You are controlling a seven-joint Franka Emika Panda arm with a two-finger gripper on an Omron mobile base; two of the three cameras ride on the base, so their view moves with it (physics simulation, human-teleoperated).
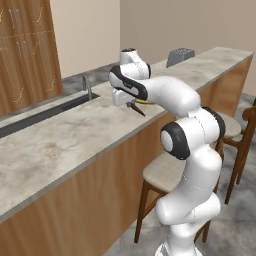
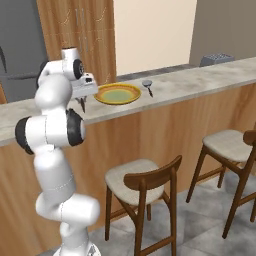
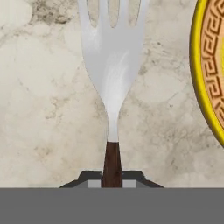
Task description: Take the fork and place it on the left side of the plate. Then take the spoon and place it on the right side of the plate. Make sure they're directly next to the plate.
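My gripper [image 3: 112, 183] is shut on the dark brown handle of the silver fork [image 3: 113, 57], whose tines point away from the hand over the marble counter. The yellow plate [image 3: 199, 87] with an orange patterned band around a green middle lies just to the fork's right in the hand view. From the right base view, the gripper [image 2: 82, 103] hangs at the plate's [image 2: 118, 93] left side, and the spoon [image 2: 148, 86] lies on the counter right of the plate. The left base view shows the gripper [image 1: 132, 105] with the fork [image 1: 137, 109] slanting down, and a sliver of plate [image 1: 145, 101] behind the arm.
A sink [image 1: 50, 112] with a faucet [image 1: 87, 86] is set into the counter to the left. A grey toaster [image 2: 216, 59] stands at the counter's far end. Wooden stools [image 2: 142, 182] stand below the counter's front edge.
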